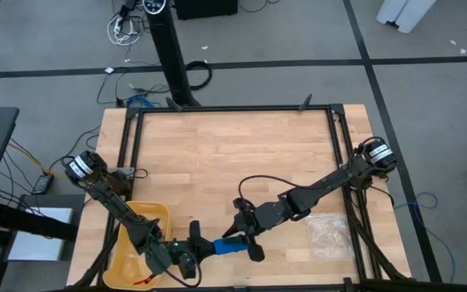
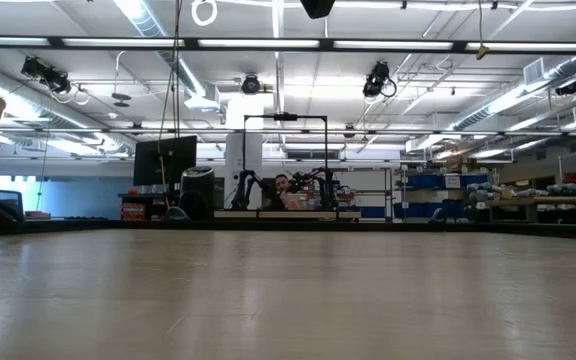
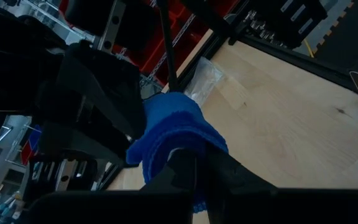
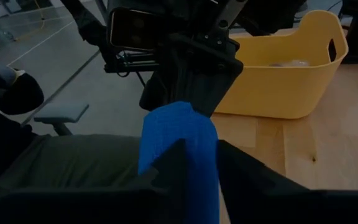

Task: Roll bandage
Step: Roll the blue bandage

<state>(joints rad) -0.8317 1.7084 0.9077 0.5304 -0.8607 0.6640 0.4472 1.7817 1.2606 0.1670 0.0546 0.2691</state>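
Wooden bench (image 1: 233, 154) carried a yellow tub (image 1: 140, 215) at its front left corner. Just beside the tub, near the front edge, the blue bandage (image 1: 227, 246) stretched between both arms, its long axis running left to right. The left pincer (image 1: 194, 247) was clamped on its left end. The right pincer (image 1: 248, 235) had its fingers around the right part, slightly apart.

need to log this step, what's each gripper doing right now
left gripper: shut on the bandage, at the table's front edge by the yellow bin.
right gripper: around the bandage's other end; grip or open, cannot be told.
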